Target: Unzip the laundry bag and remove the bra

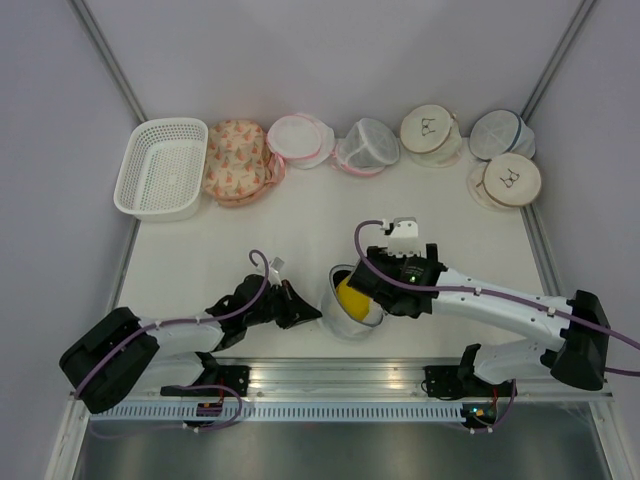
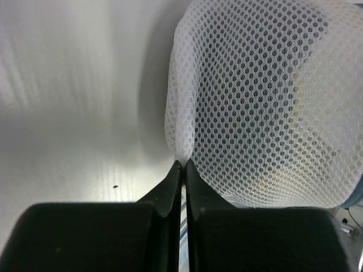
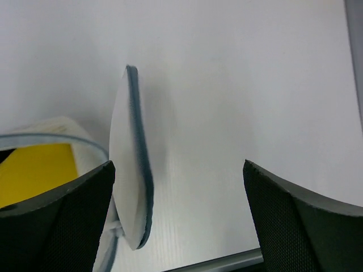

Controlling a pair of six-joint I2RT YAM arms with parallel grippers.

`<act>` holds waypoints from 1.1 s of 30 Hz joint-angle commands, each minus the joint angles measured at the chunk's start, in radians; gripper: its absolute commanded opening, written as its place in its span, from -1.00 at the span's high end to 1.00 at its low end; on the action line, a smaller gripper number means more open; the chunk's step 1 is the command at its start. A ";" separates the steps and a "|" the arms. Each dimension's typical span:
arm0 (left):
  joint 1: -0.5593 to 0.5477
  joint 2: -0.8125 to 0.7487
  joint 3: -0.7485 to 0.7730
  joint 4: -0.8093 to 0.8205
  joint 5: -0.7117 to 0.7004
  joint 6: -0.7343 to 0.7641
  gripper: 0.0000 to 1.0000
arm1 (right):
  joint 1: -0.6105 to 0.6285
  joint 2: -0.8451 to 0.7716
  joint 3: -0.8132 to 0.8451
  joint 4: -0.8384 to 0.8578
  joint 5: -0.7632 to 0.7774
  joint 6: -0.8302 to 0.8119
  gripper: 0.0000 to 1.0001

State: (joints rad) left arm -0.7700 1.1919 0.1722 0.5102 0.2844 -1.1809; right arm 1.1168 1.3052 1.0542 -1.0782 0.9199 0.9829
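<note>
The laundry bag [image 1: 345, 322], white mesh with a dark blue zip rim, stands near the table's front edge with its top open. A yellow bra [image 1: 351, 299] lies inside it and also shows in the right wrist view [image 3: 34, 170]. The bag's round lid [image 3: 127, 170] stands on edge beside the opening. My left gripper [image 1: 305, 312] is shut on a fold of the bag's mesh wall [image 2: 266, 113] at its left side, with the fingertips [image 2: 178, 167] pinching it. My right gripper [image 1: 368, 292] is open over the bag's right side, with the lid between its fingers [image 3: 74, 215] and touching neither.
A white plastic basket [image 1: 160, 168] stands at the back left beside a floral pouch [image 1: 236, 160]. Two pink-trimmed white bags [image 1: 300, 140], two beige round bags [image 1: 430, 130] and a blue-trimmed white bag [image 1: 500, 132] line the back. A metal rail [image 1: 340, 375] runs along the front edge.
</note>
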 commanded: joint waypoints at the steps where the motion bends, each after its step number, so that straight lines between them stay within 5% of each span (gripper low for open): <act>1: -0.005 -0.038 -0.031 -0.041 -0.024 0.081 0.95 | -0.048 -0.057 0.012 -0.128 0.112 0.071 -0.96; 6: -0.003 -0.069 -0.057 -0.068 -0.045 0.095 0.95 | -0.057 -0.030 0.090 -0.351 0.217 0.182 -0.96; 10: -0.005 -0.068 -0.045 -0.075 -0.050 0.104 0.95 | -0.051 -0.165 0.017 0.109 -0.061 -0.200 -0.95; 14: -0.005 -0.057 -0.025 -0.078 -0.050 0.106 0.95 | -0.051 -0.270 -0.120 0.429 -0.339 -0.328 -0.96; 24: -0.003 -0.049 -0.007 -0.078 -0.044 0.102 0.95 | -0.029 -0.124 -0.200 0.662 -0.599 -0.356 -0.81; 33: -0.005 -0.061 0.000 -0.079 -0.039 0.096 0.96 | 0.003 -0.024 -0.227 0.736 -0.664 -0.336 -0.75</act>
State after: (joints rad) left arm -0.7700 1.1400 0.1402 0.4202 0.2596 -1.1152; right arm 1.1057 1.2613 0.8333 -0.4137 0.3038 0.6495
